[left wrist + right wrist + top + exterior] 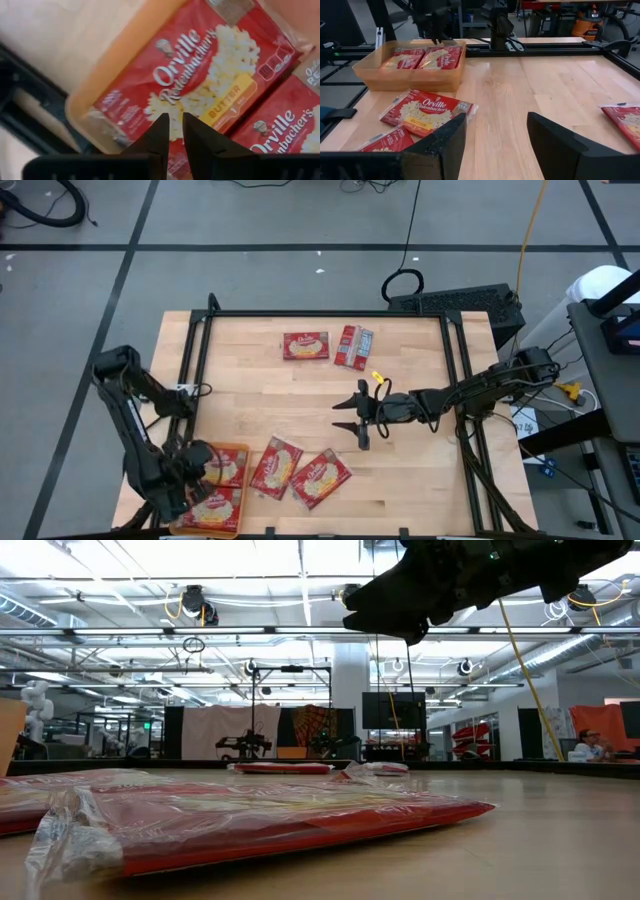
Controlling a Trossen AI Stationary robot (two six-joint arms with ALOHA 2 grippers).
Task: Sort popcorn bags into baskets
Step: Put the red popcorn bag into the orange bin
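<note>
The left pincer (192,476) is hovering over the orange basket (240,448) at the tabletop's near left corner, its fingers (161,134) drawn almost together with nothing between them, just above a popcorn bag (200,85) lying flat in the basket beside a second bag (285,125). This is looking like the close of a drop-off: two bags are sitting in the basket and the pincer is carrying none.

The right pincer (360,418) is waiting above the middle of the tabletop, jaws standing wide and empty.

Four bags are lying outside the basket: two (276,468) (320,477) near the front edge just beside the basket, and two (305,345) (354,347) near the back edge. The next move probably calls for the right arm reaching for a loose bag near the back edge. Being flat on the wood, it is likely needing an edge pinch.
</note>
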